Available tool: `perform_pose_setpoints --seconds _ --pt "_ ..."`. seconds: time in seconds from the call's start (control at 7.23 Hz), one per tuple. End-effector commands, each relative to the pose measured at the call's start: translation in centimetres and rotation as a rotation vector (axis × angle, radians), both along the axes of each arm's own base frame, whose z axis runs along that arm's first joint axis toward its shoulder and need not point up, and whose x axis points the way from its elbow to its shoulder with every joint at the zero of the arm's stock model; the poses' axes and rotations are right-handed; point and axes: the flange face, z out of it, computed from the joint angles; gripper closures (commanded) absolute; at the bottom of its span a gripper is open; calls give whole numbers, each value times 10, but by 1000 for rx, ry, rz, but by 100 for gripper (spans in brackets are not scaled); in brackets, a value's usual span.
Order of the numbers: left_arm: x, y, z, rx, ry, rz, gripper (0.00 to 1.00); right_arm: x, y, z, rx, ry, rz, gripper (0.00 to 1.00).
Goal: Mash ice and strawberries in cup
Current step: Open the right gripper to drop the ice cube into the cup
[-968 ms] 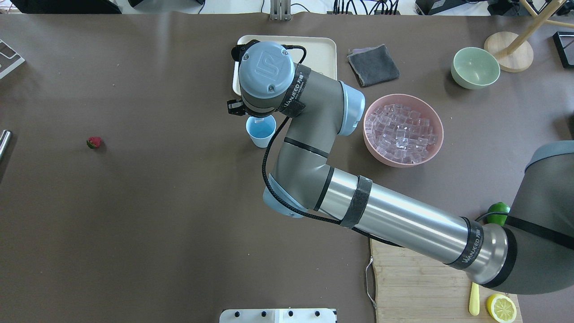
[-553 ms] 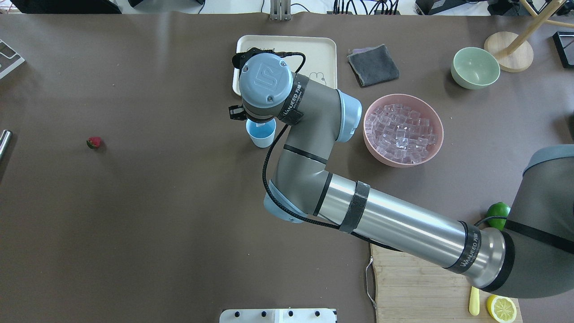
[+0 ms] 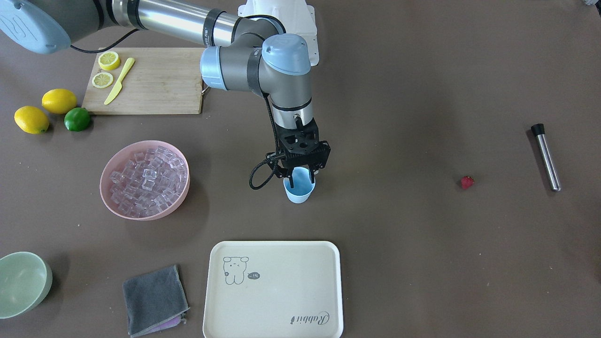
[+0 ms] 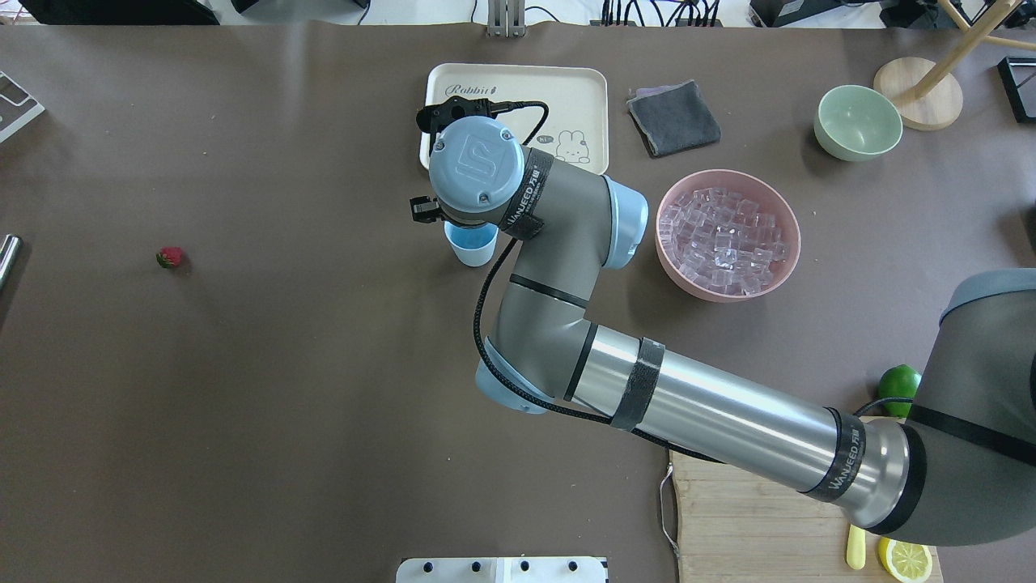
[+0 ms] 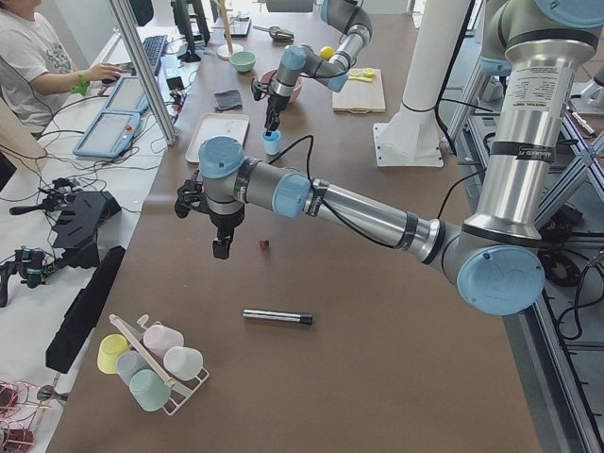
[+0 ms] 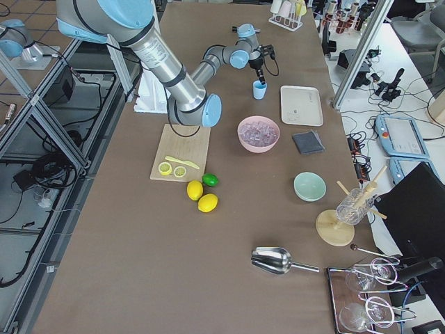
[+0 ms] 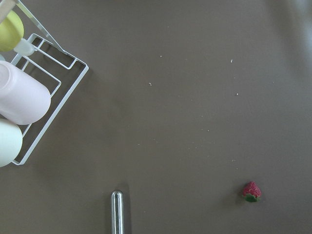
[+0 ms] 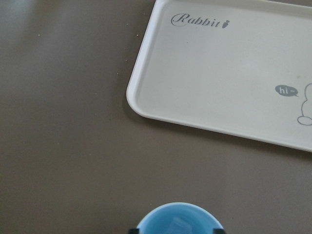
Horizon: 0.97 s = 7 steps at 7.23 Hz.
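The light blue cup stands upright mid-table, also in the overhead view. My right gripper hangs tilted over it, open, its fingertips spread about as wide as the cup's mouth and dipped at the rim. The right wrist view shows the cup from above with a pale glassy piece inside. The ice is heaped in a pink bowl. The strawberry lies alone far off, and shows below my left wrist camera. My left gripper hovers near it; I cannot tell whether it is open.
A cream tray lies just beyond the cup. A grey cloth, a green bowl, a cutting board with lemon slices, lemons and a lime sit on the right arm's side. A steel rod and a cup rack are near the strawberry.
My right wrist has shifted over the cup and now hides most of its mouth. The clear cube seen above the cup a second ago is hidden from overhead.
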Motion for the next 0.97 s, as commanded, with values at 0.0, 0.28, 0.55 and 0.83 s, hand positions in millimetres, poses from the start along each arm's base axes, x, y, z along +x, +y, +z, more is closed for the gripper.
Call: perform_pose_setpoints --seconds 0.0,0.28,0.55,0.83 --pt "0 -1 2 -6 4 2 2 24 -25 -11 15 -23 4 16" --pt "0 0 -3 2 6 -1 2 125 -67 15 -149 -22 -29 15" --pt "0 0 -7 14 7 -1 2 227 -50 105 -240 -13 3 12" --pt "1 -3 -11 34 8 -1 2 274 -17 188 -320 34 27 2"
